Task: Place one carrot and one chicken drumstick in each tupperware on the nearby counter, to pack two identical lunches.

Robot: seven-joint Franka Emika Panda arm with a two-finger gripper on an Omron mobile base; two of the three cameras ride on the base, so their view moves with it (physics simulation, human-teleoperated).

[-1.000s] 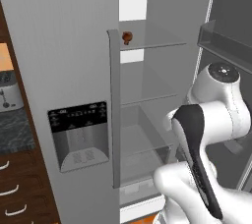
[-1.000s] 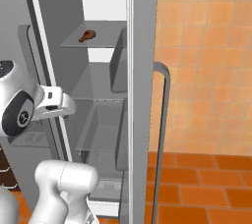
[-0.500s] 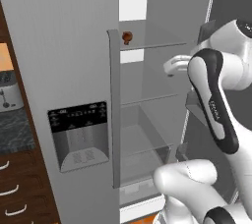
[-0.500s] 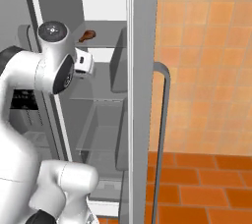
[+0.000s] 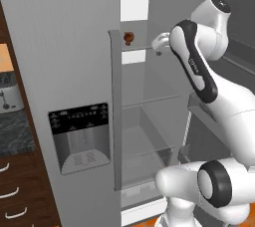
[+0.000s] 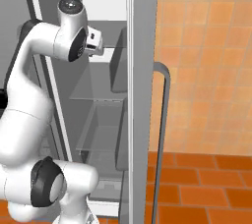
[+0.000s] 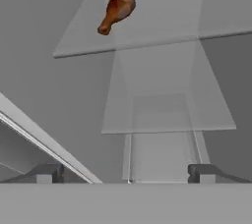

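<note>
A tall grey fridge [image 5: 74, 71] stands with one door shut, bearing a dark dispenser panel [image 5: 79, 134] and a long vertical handle [image 5: 116, 111]. Its open side shows clear glass shelves [image 5: 149, 100] stacked one above another, and a lower bin [image 5: 149, 154]. At the far left a silver toaster [image 5: 9, 96] stands above brown drawers [image 5: 17, 193]. The right base view shows an orange tiled wall [image 6: 206, 61], a darker orange tiled floor [image 6: 197, 188] and a grey bar handle [image 6: 163, 129].

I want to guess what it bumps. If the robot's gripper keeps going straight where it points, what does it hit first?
Probably a glass fridge shelf, not the chicken drumstick, which lies off to one side on another shelf. The open gripper holds nothing; depth is unclear.
</note>
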